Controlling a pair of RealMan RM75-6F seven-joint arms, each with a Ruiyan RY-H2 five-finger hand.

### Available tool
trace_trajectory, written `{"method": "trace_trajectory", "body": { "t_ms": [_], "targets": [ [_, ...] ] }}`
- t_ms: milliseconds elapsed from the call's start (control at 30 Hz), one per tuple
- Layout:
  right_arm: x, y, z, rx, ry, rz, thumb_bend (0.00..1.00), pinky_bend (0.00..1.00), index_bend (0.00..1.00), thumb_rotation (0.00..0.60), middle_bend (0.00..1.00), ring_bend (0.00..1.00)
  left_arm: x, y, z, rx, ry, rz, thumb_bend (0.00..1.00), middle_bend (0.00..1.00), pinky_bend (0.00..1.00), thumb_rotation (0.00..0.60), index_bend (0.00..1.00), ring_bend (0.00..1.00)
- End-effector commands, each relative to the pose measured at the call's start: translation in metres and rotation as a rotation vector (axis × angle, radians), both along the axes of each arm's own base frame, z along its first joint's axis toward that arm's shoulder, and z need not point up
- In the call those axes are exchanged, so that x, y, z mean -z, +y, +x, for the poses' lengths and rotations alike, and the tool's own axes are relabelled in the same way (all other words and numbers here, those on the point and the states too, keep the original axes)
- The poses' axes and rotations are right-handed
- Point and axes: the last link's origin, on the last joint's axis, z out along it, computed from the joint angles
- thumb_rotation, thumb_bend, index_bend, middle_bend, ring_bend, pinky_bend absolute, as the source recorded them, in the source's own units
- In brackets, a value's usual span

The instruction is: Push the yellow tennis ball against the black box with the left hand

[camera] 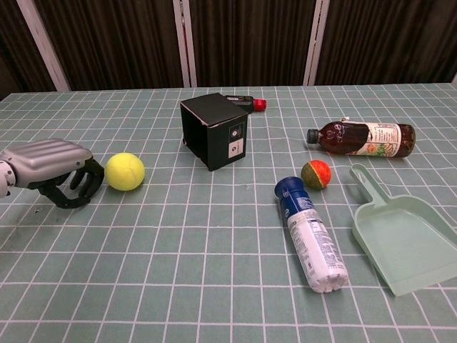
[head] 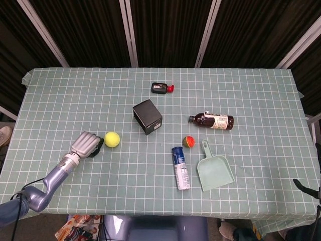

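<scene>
The yellow tennis ball (head: 112, 139) (camera: 125, 171) lies on the checked cloth, left of and nearer than the black box (head: 147, 116) (camera: 214, 130), with a gap of bare cloth between them. My left hand (head: 87, 145) (camera: 56, 170) sits low on the table just left of the ball, fingers curled in with nothing inside, its dark fingertips touching or nearly touching the ball's left side. My right hand shows only partly, at the right edge of the head view.
Right of the box lie a brown bottle (head: 211, 121), a small red-green ball (head: 188, 141), a blue-capped spray can (head: 180, 167) and a green dustpan (head: 214, 170). A small black device with a red piece (head: 161, 88) sits behind the box.
</scene>
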Motion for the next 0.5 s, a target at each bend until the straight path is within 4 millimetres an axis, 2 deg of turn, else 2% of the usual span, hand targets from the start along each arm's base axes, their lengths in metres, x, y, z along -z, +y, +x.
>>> {"method": "trace_trajectory", "body": {
  "t_ms": [33, 267, 500],
  "targets": [
    [0.000, 0.002, 0.000, 0.001, 0.000, -0.001, 0.13, 0.00, 0.00, 0.600, 0.00, 0.00, 0.004, 0.002, 0.003, 0.001, -0.015, 0.000, 0.40, 0.49, 0.59, 0.600, 0.49, 0.52],
    [-0.002, 0.003, 0.000, 0.007, 0.001, -0.012, 0.13, 0.00, 0.00, 0.600, 0.00, 0.00, 0.015, 0.003, 0.016, 0.002, -0.098, -0.033, 0.39, 0.47, 0.58, 0.600, 0.43, 0.48],
    [-0.006, 0.006, -0.001, 0.008, -0.003, -0.031, 0.13, 0.00, 0.00, 0.600, 0.00, 0.00, 0.016, -0.006, 0.021, -0.012, -0.127, -0.085, 0.39, 0.56, 0.60, 0.600, 0.44, 0.50]
  ]
}}
